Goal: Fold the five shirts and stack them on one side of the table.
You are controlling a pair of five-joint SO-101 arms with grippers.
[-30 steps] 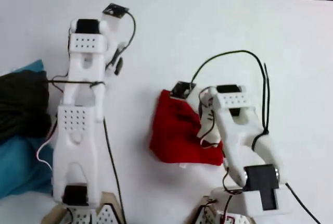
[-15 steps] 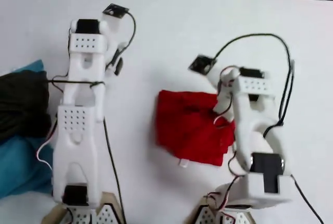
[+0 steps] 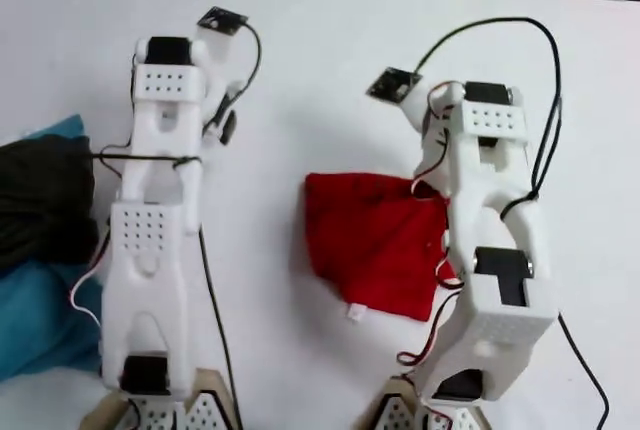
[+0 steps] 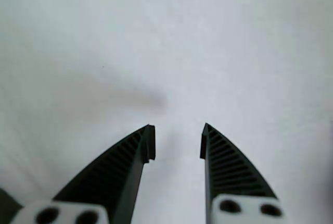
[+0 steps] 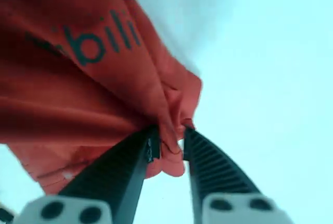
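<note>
Our right claw (image 5: 169,148) pinches the red shirt's (image 3: 370,245) bunched edge, with dark lettering across the cloth. Our left claw (image 4: 177,141) hangs narrowly parted, holding nothing, over the white table (image 3: 320,60), well apart from the shirt.

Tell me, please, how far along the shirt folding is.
Done: a dark shirt lies on a blue shirt at the edge of the table; folded or not, I cannot tell. In hand: the right gripper pinches an edge of the red shirt. The left gripper hangs open over bare table. Left: fold and stack the red shirt.
</note>
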